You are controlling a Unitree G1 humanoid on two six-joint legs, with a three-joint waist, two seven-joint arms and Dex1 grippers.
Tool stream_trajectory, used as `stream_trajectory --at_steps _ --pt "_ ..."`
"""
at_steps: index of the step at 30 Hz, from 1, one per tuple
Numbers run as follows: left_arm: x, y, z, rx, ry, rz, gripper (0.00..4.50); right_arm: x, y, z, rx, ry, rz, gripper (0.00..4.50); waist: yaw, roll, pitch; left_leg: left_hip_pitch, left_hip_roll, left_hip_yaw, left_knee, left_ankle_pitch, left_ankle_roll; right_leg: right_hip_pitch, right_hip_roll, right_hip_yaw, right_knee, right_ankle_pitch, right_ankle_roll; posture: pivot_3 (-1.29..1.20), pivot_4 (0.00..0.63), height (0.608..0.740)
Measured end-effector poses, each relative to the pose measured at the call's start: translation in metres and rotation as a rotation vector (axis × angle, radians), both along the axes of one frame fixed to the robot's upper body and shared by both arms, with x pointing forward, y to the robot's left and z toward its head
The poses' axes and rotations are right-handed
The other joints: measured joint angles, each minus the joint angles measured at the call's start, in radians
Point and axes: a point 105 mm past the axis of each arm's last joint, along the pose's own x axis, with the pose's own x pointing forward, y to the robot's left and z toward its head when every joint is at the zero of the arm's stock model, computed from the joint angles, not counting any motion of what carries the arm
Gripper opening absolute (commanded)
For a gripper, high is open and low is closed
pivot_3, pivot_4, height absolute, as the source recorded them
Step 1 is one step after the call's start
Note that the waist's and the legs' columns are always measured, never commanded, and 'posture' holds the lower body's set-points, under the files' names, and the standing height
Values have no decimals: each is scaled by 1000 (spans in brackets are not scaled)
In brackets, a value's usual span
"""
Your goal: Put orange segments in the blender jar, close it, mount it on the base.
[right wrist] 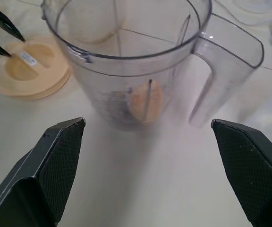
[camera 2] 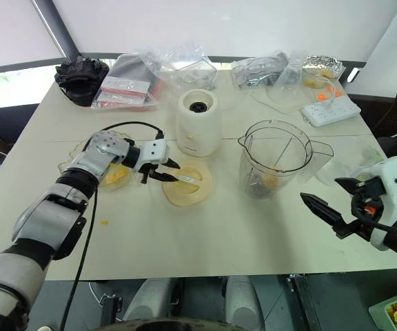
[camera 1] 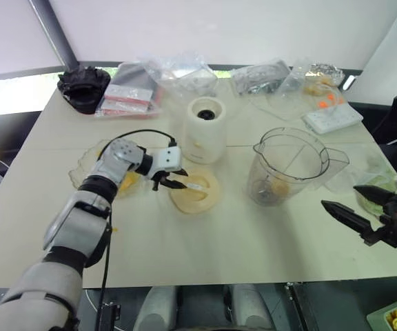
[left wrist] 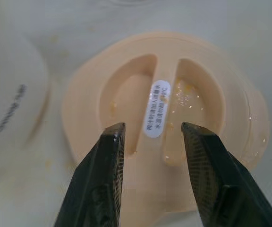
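The clear blender jar (camera 1: 291,162) stands upright at the table's middle right, with an orange segment (right wrist: 145,100) at its bottom. More orange segments (camera 2: 116,176) lie in a crinkled clear dish at the left. The cream base (camera 1: 206,127) stands behind the middle. A flat cream lid (camera 1: 197,193) lies in front of it. My left gripper (left wrist: 152,135) hovers over the lid, its fingers (left wrist: 103,175) apart on either side of the lid's centre rib. My right gripper (camera 1: 340,196) hangs wide open at the right, pointing at the jar with nothing in it.
Clear bags (camera 1: 178,72) and a black bundle (camera 1: 83,86) line the table's far edge. A white power strip (camera 1: 333,118) lies at the back right, and a clear dish (camera 2: 353,155) right of the jar. One loose fruit bit (camera 2: 103,223) lies near the front left.
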Motion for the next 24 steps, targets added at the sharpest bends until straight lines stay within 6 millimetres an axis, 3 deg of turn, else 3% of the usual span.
stream_trajectory --at_steps 15,20,24 --pt "8 -30 -18 107 -17 29 1812 -2 -4 2 -24 -13 -63 4500 3 -2 0 1 0 0 1 0 0 2 0 0 1 1 2 0 150 740" --pt "10 -42 -18 106 8 60 249 -1 -6 -5 -6 -20 -103 4500 6 -3 -1 5 0 -2 3 0 0 9 0 -3 -1 -2 1 0 150 740" --pt "11 -41 -16 83 46 88 270 10 -10 -19 17 -56 -189 4500 0 -3 -1 4 0 -2 3 0 0 7 0 -2 -1 -1 0 0 150 740"
